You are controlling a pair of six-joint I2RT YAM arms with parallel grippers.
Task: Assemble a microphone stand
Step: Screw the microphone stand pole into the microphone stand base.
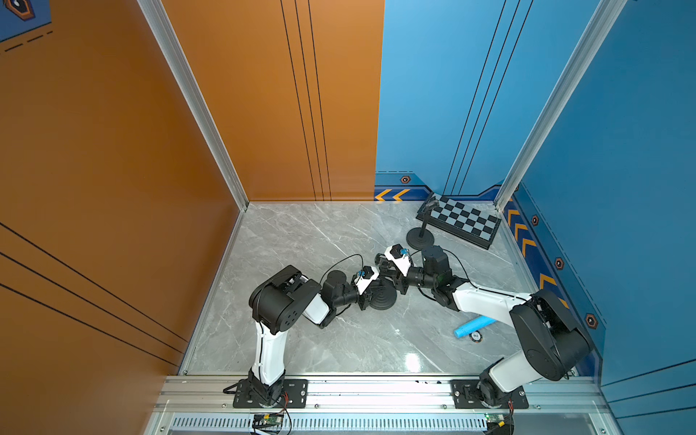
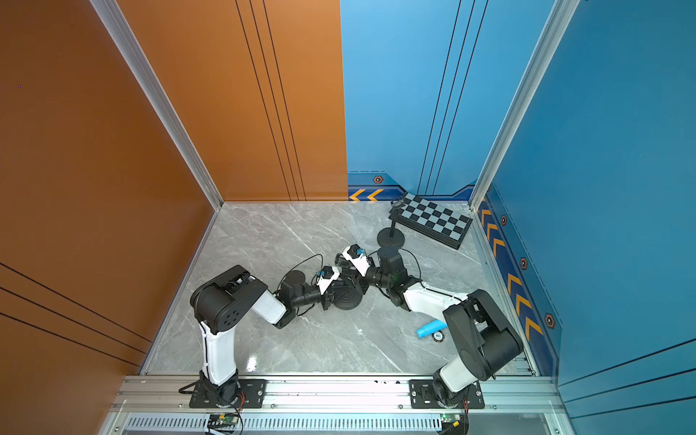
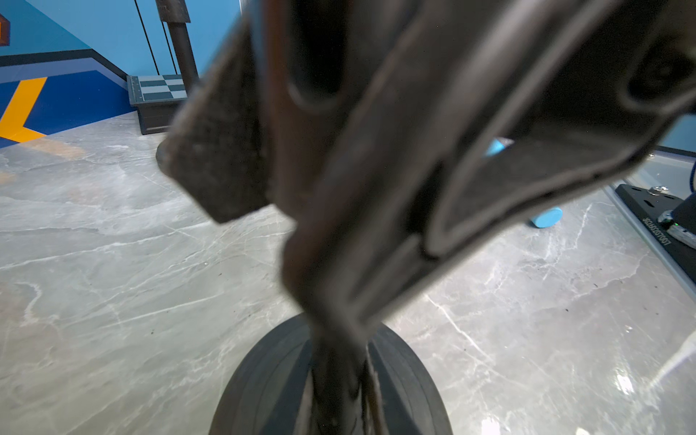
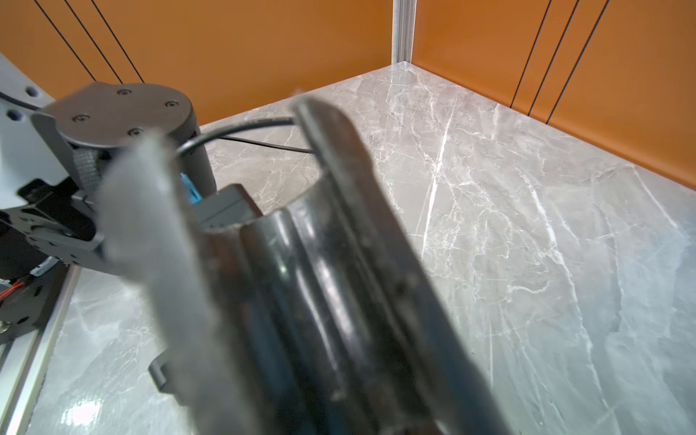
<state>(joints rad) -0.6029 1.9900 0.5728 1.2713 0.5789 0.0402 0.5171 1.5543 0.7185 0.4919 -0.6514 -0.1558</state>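
A black round base (image 1: 384, 299) (image 2: 348, 299) lies mid-table, and both arms meet over it. A black pole (image 3: 339, 361) rises from the base (image 3: 263, 384). My left gripper (image 3: 341, 399) (image 1: 372, 292) is slightly open around the pole just above the base. My right gripper (image 1: 385, 265) (image 4: 301, 301) comes in from the right and is closing on the pole's upper end, a black trough-shaped clip (image 4: 286, 263). One grey padded finger (image 4: 150, 226) shows beside the clip. The joint between pole and base is hidden by blur.
Another stand (image 1: 420, 238), upright with a clip on top, is at the back right, in front of a tilted chessboard (image 1: 465, 222). A blue cylinder (image 1: 473, 327) and a small round disc (image 1: 475, 336) lie under the right arm. Walls close three sides.
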